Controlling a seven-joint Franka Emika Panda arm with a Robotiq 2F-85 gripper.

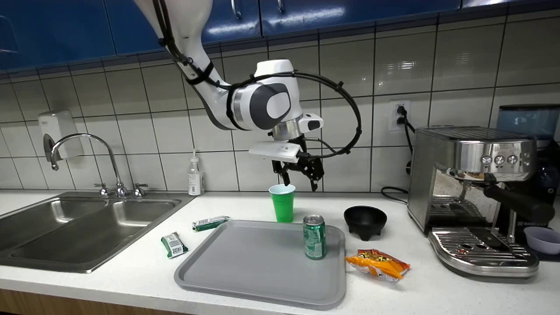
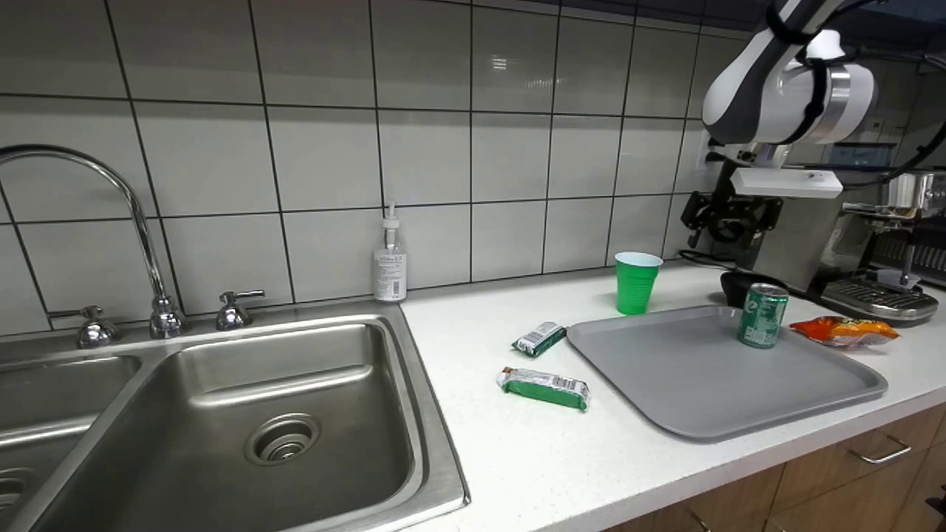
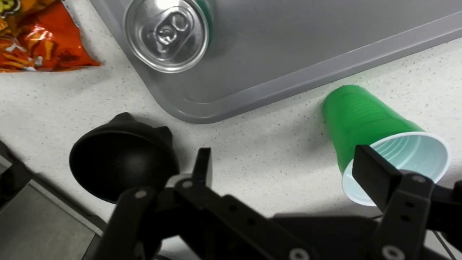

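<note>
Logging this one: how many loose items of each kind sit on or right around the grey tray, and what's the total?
Green plastic cup: 1
Green drink can: 1
Wrapped snack bars: 2
Black footed bowl: 1
Orange snack bag: 1
Total: 6

The robot's arm [image 1: 192,26] wears a smooth, glossy white shell [image 1: 214,98] with rounded joints [image 1: 274,68] and a dark grey panel [image 1: 258,108] curving about a white oval cap [image 1: 278,107]. A silver band [image 1: 236,107] and a metallic collar [image 1: 286,130] gleam amid the white. Black cables [image 1: 358,124] run along the shell, bound by black straps [image 1: 201,73], then loop out to the right in a wide arc dotted with ties [image 1: 340,85]. A flat white housing [image 1: 275,151] adjoins the black, jointed gripper [image 3: 283,162]. Its links [image 3: 404,231] carry dark holes [image 3: 232,208] and round grey screws [image 3: 299,254]; the fingertips [image 3: 375,173] are blocky and black, one with a grey inner face [image 3: 209,175].
</note>
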